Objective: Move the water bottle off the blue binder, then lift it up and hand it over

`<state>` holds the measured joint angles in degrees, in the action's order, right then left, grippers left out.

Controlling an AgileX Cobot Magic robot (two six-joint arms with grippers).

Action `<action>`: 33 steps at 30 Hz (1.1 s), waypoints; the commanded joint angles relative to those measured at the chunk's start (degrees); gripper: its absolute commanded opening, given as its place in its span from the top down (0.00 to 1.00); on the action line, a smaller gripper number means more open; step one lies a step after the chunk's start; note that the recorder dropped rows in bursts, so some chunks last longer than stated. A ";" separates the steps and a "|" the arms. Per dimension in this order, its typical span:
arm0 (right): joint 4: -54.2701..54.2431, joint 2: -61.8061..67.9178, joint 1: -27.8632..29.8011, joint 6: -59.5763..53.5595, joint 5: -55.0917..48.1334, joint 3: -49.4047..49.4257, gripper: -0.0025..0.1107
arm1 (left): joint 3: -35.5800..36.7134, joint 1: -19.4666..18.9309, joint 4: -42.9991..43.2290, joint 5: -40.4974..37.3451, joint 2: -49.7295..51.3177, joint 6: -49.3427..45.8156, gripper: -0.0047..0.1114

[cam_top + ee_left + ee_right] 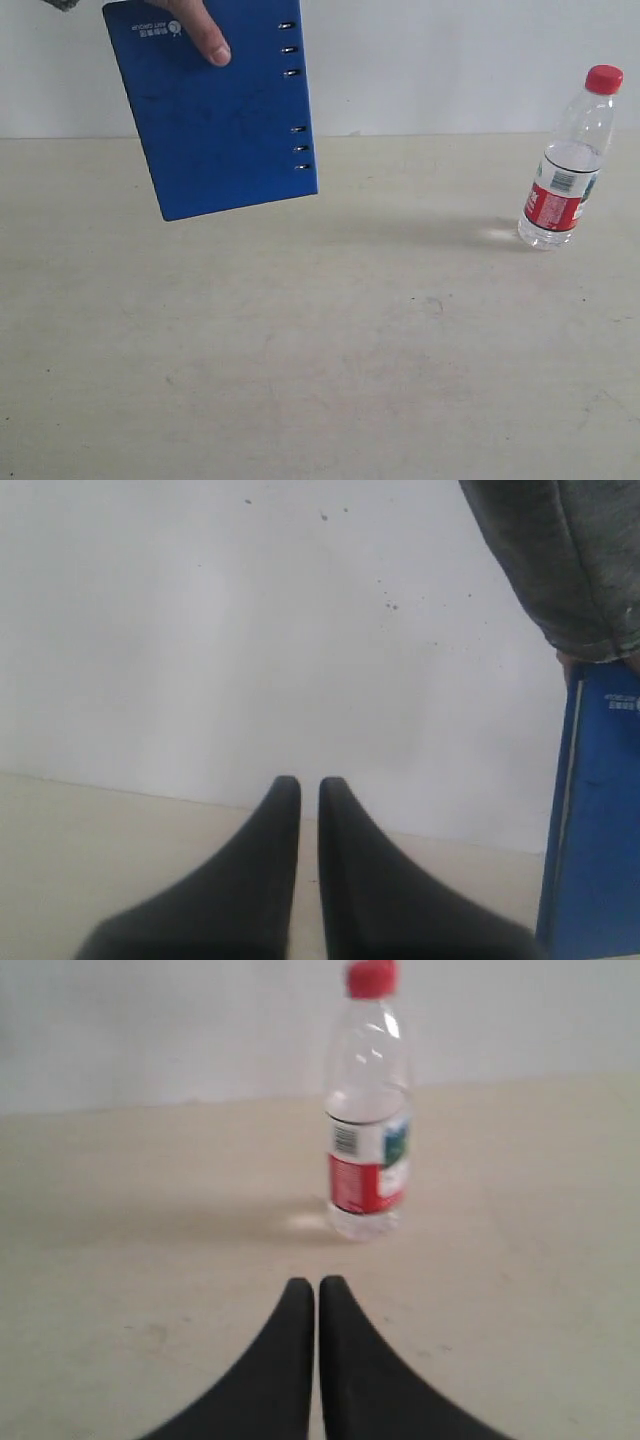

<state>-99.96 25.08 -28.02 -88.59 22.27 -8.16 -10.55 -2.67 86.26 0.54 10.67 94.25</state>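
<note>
Right wrist view: right gripper [316,1285] is clenched tip to tip on nothing, and the water bottle [368,1140] stands upright on the table [120,1210] ahead of it, slightly off to one side and clear of it, red cap [371,977] on. Left wrist view: left gripper [309,785] is likewise closed and empty, facing the white wall [200,630], with the blue binder [595,820] upright ahead and off to the side, not touching. Exterior view: a person's hand [200,25] grips the binder by its top edge, rings [289,49] on the edge toward the bottle, bottle and binder well apart.
</note>
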 commanded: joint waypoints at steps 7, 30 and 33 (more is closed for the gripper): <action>5.25 5.35 0.09 16.46 17.29 0.52 0.98 | 0.20 -0.05 0.44 1.38 -0.31 -0.06 0.90; 5.29 -25.08 27.53 26.74 22.08 0.60 0.98 | 0.20 -0.05 0.44 0.94 -0.31 -0.06 0.90; 4.60 -25.08 27.41 29.59 8.52 1.87 0.98 | 0.20 -0.05 0.44 0.94 -0.31 -0.06 0.90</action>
<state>-95.33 0.33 -0.68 -60.42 41.01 -7.54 -10.55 -2.67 86.65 1.65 10.67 94.25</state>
